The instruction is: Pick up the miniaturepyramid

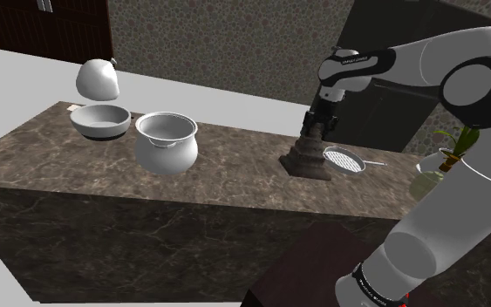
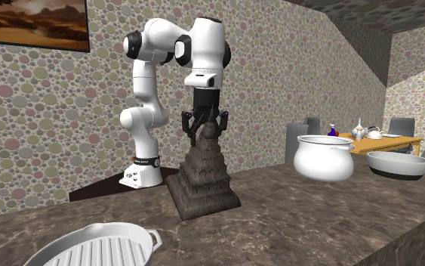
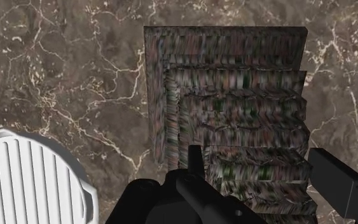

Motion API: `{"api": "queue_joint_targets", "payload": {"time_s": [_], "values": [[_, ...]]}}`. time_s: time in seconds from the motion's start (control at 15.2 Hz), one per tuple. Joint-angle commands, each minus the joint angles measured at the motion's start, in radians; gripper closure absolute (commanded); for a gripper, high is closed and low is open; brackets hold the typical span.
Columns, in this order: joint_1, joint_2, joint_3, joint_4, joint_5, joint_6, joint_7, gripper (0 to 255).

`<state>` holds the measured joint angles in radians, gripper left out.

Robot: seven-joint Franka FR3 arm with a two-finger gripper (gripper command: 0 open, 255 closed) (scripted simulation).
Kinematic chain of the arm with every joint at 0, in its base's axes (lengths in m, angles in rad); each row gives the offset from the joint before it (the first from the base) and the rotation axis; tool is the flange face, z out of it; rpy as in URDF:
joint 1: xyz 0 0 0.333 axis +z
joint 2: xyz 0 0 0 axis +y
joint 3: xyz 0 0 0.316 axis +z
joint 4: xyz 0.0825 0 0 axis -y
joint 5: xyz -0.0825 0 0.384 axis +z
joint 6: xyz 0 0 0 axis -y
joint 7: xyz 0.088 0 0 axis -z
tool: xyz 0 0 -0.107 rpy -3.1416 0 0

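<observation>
Right now: reaches from stand [image 1: 304,266] w/ white arm [image 1: 444,70], up & over to pyramid [image 2: 203,175]. Hangs gripper [image 2: 205,130] straight down over pyramid's tip. Spreads fingers [image 3: 195,164] apart, one each side of top tiers, clamping nothing. Can't tell re: contact betw. fingers & steps.

Stands upright, square base flat on dark marble counter [image 1: 226,174], roughly mid-counter in shoulder view. Looks dark brown, stepped, w/ mottled stone-like texture in wrist view.

Shares counter w/ white pan [image 2: 90,249], ribbed inside, just beside pyramid twd shoulder view's right. Leaves clear gap of marble betw. the two in wrist view.

Sits well apart from white pot [image 1: 167,139] & white bowl [image 1: 100,122], both twd shoulder view's left, bowl farthest. Puts same pair at second ext. view's right, pot nearer pyramid.

Includes white rounded vessel [image 1: 98,78] above bowl in shoulder view; can't tell what it rests on.

Backs onto pebble-pattern walls [image 2: 67,98], w/ framed painting [image 2: 29,23] at second ext. view's upper left. Takes in yellow table [image 2: 377,142] w/ grey chairs at that view's far right. Adds dark wood door [image 1: 51,26] at shoulder view's upper left & potted plant [image 1: 451,157] at its right edge.
</observation>
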<state>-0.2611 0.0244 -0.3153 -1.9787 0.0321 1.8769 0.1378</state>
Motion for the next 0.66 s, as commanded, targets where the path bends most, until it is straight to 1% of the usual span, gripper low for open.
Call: {"api": "queue_joint_targets", "payload": {"time_s": [0.0, 0.46, 0.59], "values": [[-0.001, -0.008, -0.001, 0.023, -0.002, -0.028, 0.001, 255], [0.0, -0.025, 0.0, 0.098, -0.008, -0.119, 0.007, 255], [0.0, -0.025, 0.0, 0.1, -0.008, -0.121, 0.007, 255]]}}
